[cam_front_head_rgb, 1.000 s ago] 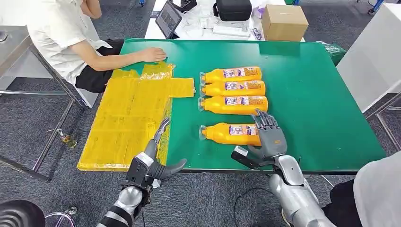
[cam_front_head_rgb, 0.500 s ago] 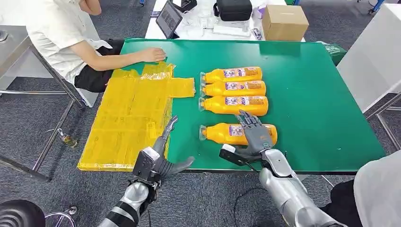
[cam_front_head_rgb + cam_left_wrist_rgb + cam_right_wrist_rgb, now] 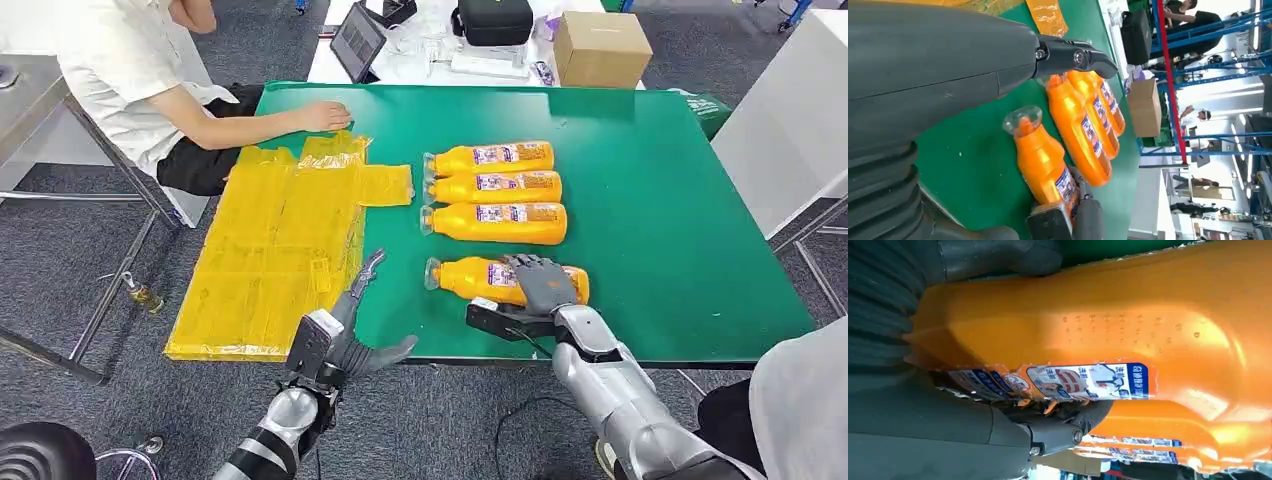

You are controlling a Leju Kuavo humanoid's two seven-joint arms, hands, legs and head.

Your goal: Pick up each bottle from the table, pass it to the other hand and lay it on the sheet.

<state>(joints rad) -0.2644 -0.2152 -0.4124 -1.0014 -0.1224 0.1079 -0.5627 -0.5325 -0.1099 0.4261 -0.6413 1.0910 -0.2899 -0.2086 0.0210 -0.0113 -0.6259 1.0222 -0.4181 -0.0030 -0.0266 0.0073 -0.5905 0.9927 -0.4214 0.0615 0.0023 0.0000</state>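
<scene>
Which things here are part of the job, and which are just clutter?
Job: nearest bottle under the right hand; three more bottles; yellow sheet; left hand, open.

Clutter: cardboard box, black bag, tablet, person's hand by the sheet.

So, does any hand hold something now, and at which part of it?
The right hand grips the nearest bottle around its labelled body, while it lies on the table. The left hand holds nothing.
</scene>
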